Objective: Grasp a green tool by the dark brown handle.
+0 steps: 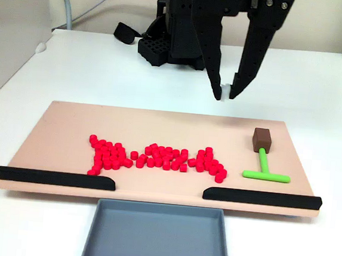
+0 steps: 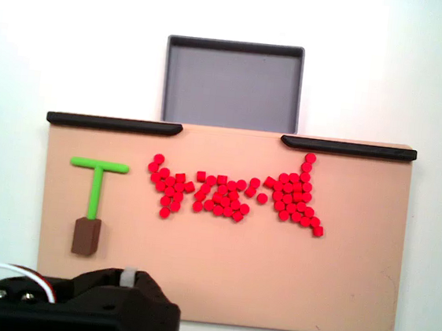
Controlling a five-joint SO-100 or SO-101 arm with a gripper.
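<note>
In a fixed view the black arm is reaching down from the top of the picture over the far edge of the tan board. Its gripper is pointing straight down, and its two fingers are converging toward their tips, with only a narrow gap between them and a small white piece showing there; nothing is sitting between them. The fingertips are hanging above the board, just inside its far edge.

The green tool is lying flat on the board's right part in this view, near and to the right of the gripper tips. Its crossbar is lying toward the near edge of the board, and its stem is running away to the dark brown handle, which is sitting at the end closest to the gripper and is not touched by it.

In another fixed view the tool is lying at the board's left, with the handle just above the arm's black body.

Red cubes are lying scattered across the middle of the board. Two black strips are lining one long edge of the board, and a grey tray is sitting beside the gap between them.
</note>
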